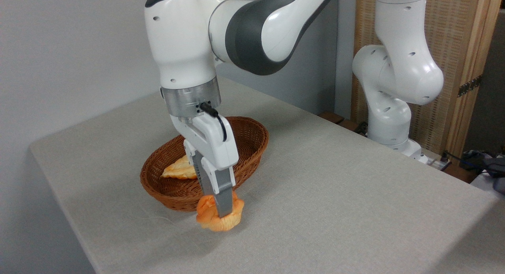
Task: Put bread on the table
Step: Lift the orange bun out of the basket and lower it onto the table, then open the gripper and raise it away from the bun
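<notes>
At the near edge of the basket (252, 148), the gripper (222, 215) points straight down, its grey fingers clamped on the bread (209, 219), a lumpy, knotted orange-golden bun. The bun is held above the table (355, 195), not touching it. The table cover is a light grey-beige speckled cloth with a rounded corner. The basket is brown woven wicker, oval, and holds a paler, flatter loaf (179, 169).
</notes>
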